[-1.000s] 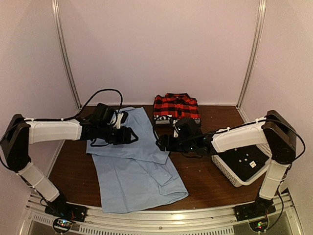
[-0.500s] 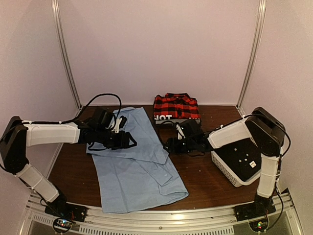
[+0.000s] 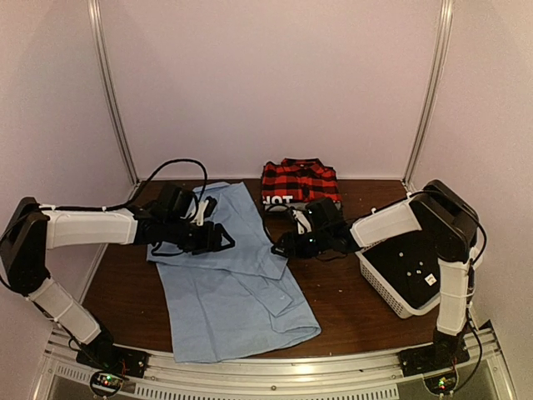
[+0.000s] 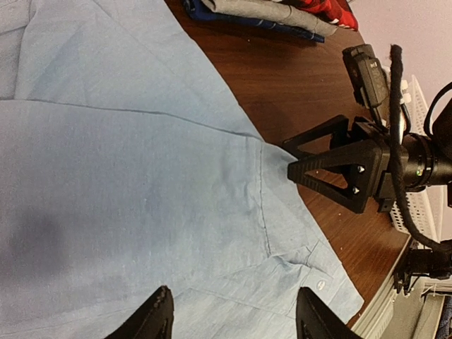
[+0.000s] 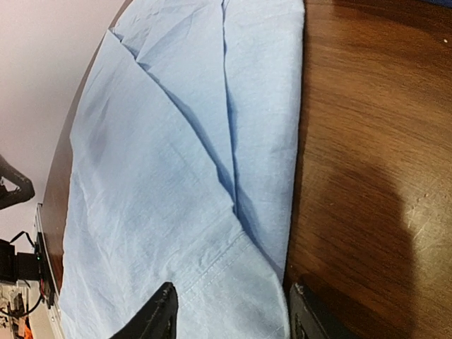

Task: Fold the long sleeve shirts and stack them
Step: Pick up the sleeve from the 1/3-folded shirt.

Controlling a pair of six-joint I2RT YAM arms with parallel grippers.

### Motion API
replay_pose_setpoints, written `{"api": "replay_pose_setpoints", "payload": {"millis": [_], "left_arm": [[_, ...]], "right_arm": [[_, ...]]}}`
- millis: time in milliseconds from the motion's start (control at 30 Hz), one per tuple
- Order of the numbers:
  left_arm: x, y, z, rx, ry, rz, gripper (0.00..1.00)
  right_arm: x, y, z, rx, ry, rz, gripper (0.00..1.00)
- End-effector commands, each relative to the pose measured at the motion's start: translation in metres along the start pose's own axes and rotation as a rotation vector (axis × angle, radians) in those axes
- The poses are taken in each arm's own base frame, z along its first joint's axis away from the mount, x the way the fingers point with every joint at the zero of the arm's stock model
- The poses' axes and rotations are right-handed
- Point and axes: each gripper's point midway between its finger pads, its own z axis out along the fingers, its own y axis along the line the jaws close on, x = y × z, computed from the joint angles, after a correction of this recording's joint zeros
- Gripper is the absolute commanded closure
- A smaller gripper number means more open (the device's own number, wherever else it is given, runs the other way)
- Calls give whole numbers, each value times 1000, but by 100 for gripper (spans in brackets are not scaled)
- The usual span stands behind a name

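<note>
Currently the light blue shirt (image 3: 233, 283) lies spread, partly folded, on the surface (image 3: 350, 292) left of the white mesh basket (image 3: 379, 287). Plaid shirt (image 3: 300, 180) sits folded behind the basket's far-left corner, probably the stack base. Right gripper (image 3: 281, 247), between basket and blue shirt: fingers (image 5: 164, 314) apart, straddling the shirt's basket-side edge, likely to pinch it for a fold. Left gripper (image 3: 218, 239), farther from the basket: fingers wide, empty, above the cloth. White lettering (image 3: 280, 200) beneath the plaid, perhaps "HOT"; unsure.
</note>
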Motion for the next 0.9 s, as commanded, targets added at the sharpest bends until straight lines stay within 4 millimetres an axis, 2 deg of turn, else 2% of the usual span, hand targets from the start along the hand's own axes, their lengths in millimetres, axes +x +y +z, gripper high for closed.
{"api": "replay_pose_setpoints", "payload": {"millis": [0,167,500,667,867], "left_arm": [[-5,-5,5,28,-14,10,39],[-3,-3,8,26,-7,13,39],[-3,2,9,18,-5,9,39],[-14,15,-7,-44,-60,-13,39],[-22,36,-27,-86,-103,-72,39]], "right_arm": [[0,20,-9,-47,20,-33,48],[-1,26,-17,-48,16,-35,57],[5,-2,-4,74,35,-56,58],[6,-10,-4,116,36,-66,62],[3,-5,-5,108,35,-69,77]]}}
